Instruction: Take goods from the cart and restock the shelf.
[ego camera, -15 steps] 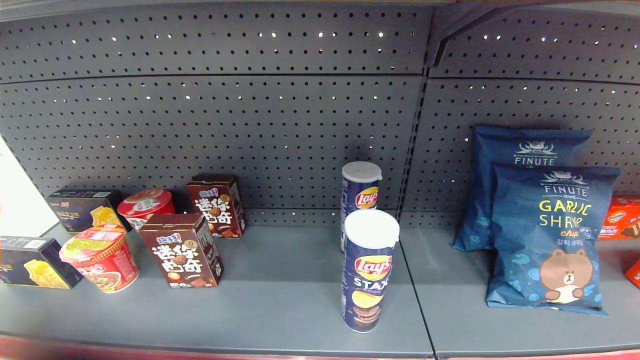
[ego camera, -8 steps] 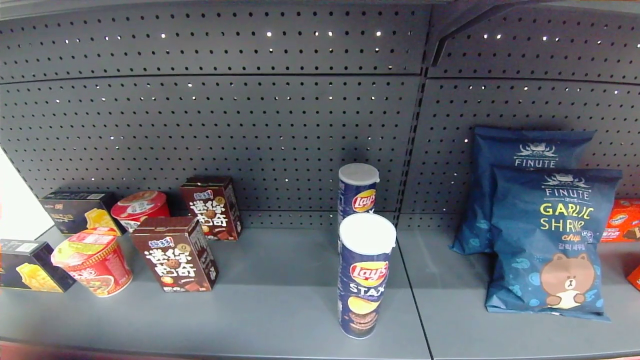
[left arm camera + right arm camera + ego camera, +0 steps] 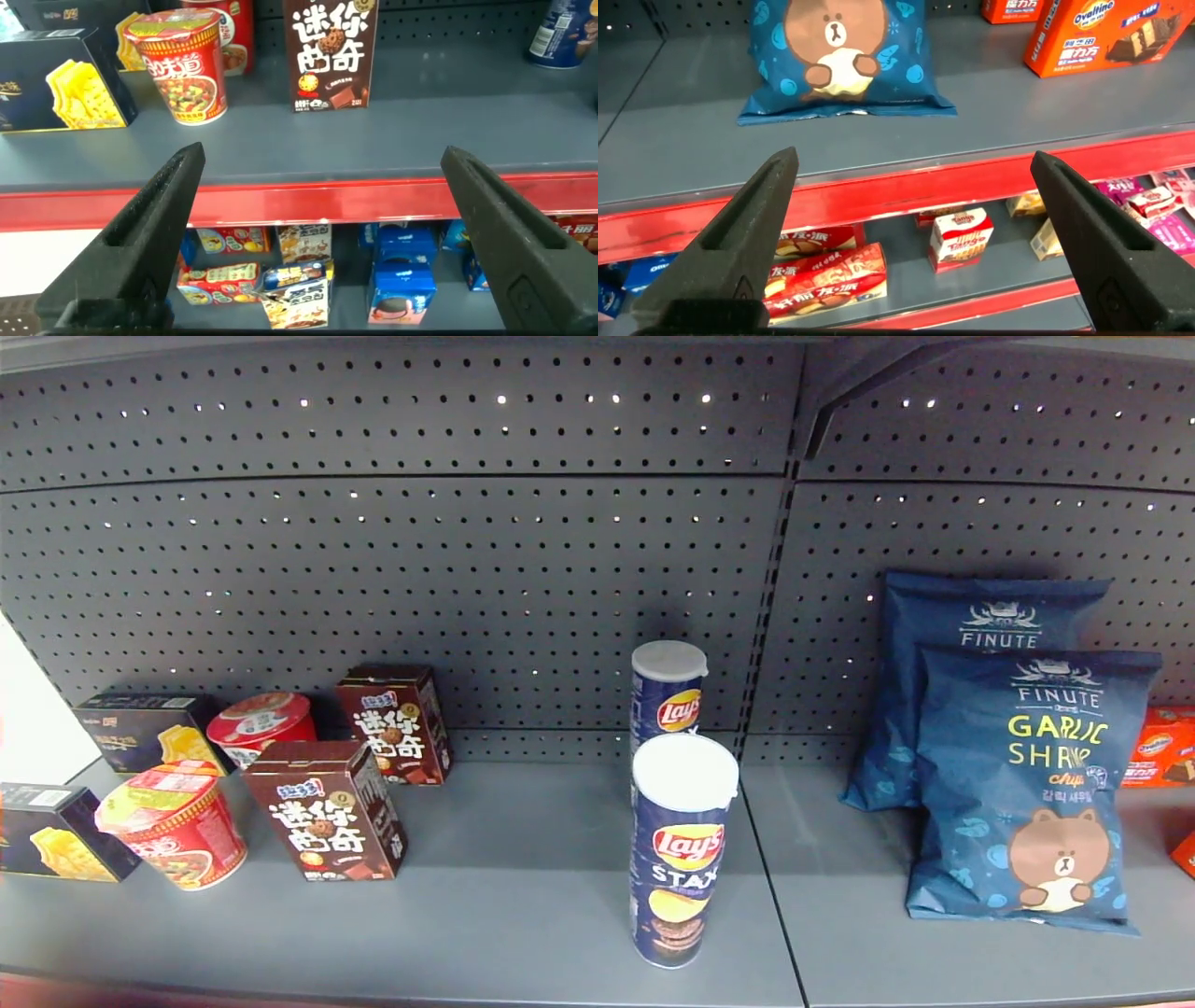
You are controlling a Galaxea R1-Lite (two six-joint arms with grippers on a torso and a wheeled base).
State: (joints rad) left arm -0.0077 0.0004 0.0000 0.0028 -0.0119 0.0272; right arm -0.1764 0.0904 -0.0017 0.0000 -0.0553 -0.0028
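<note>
Our left gripper (image 3: pixel 322 159) gapes wide and empty before the shelf (image 3: pixel 392 140), with a brown cookie box (image 3: pixel 330 51) and cup noodles (image 3: pixel 184 70) just beyond it. Our right gripper (image 3: pixel 913 161), equally wide and empty, faces the bear-printed chip bag (image 3: pixel 842 56). The wrist views add boxes (image 3: pixel 822 266) on a lower tier beneath the claws; the head view adds two upright chip cans (image 3: pixel 681 849).

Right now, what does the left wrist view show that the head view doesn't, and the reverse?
Left wrist view adds: the open left gripper, the shelf's red front edge and the packaged snacks on the lower shelf. Head view adds: the pegboard back wall and two blue chip bags on the right. Shared: the front brown box, the red noodle cup, the dark box beside it, and the rear chip can, cut off in the wrist view.
</note>
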